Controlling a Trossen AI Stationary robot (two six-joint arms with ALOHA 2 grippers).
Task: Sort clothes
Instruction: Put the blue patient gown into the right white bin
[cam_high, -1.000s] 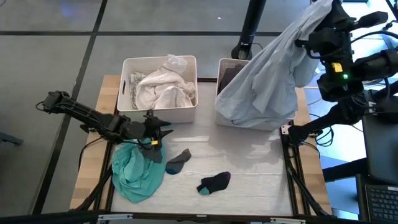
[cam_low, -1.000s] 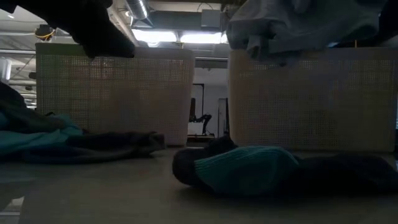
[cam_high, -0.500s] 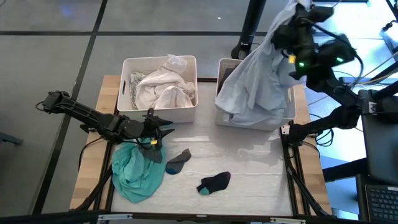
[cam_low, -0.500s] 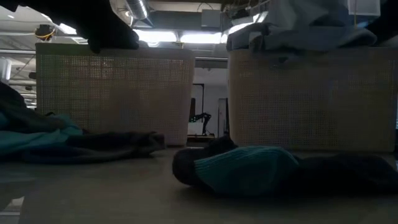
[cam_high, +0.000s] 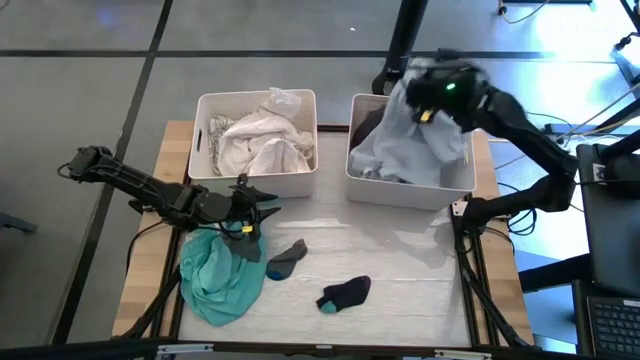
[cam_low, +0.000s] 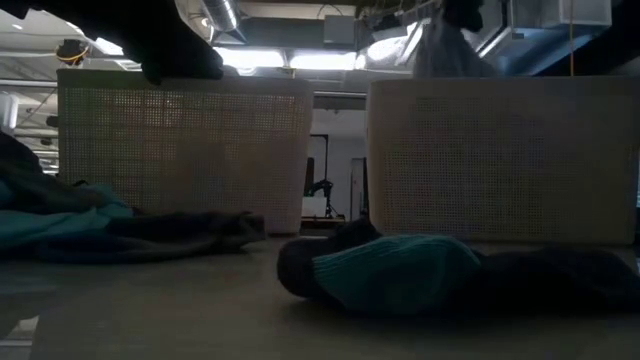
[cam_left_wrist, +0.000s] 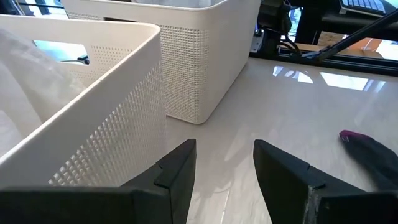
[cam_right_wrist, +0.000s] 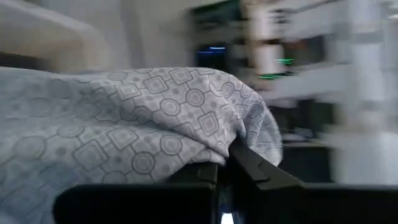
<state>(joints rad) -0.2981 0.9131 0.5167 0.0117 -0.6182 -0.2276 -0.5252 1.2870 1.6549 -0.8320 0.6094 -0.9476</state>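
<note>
Grip: we see right gripper (cam_right_wrist: 227, 165) fingers clamped on soft, geometric-print pale grey-blue garment (cam_high: 415, 140), draped over right bin (cam_high: 410, 190).
Left gripper (cam_left_wrist: 224, 165): fingers apart.

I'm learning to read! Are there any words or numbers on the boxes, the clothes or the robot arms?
No readable text anywhere.
Left bin and right bin: plain white, no label.
Pale grey-blue garment, pinched in the right gripper: only a pattern of squares and circles, no letters.
Teal-green garment, below the left gripper: nothing printed.
</note>
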